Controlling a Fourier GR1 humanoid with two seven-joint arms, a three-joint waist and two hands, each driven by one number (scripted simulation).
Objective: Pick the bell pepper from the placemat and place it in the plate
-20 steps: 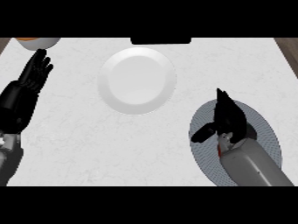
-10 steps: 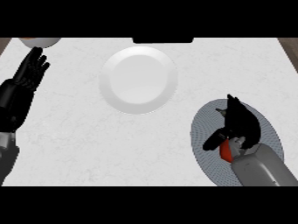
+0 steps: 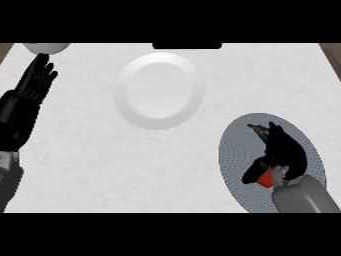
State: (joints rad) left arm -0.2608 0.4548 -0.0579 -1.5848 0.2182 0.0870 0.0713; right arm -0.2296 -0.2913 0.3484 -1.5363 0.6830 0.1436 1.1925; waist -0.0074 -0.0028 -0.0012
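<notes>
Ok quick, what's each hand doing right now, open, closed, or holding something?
Left hand: open, fingers straight, resting at the view's left edge.
Right hand: over the placemat, fingers not yet closed round the bell pepper.

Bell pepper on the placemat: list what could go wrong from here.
1. The right hand covers most of the bell pepper; only a red-orange sliver shows under it, so the hold will be hard to check and the pepper might slip on lifting.
2. The pepper still lies on the placemat, apart from the plate; the carry across bare counter could lose it.
</notes>
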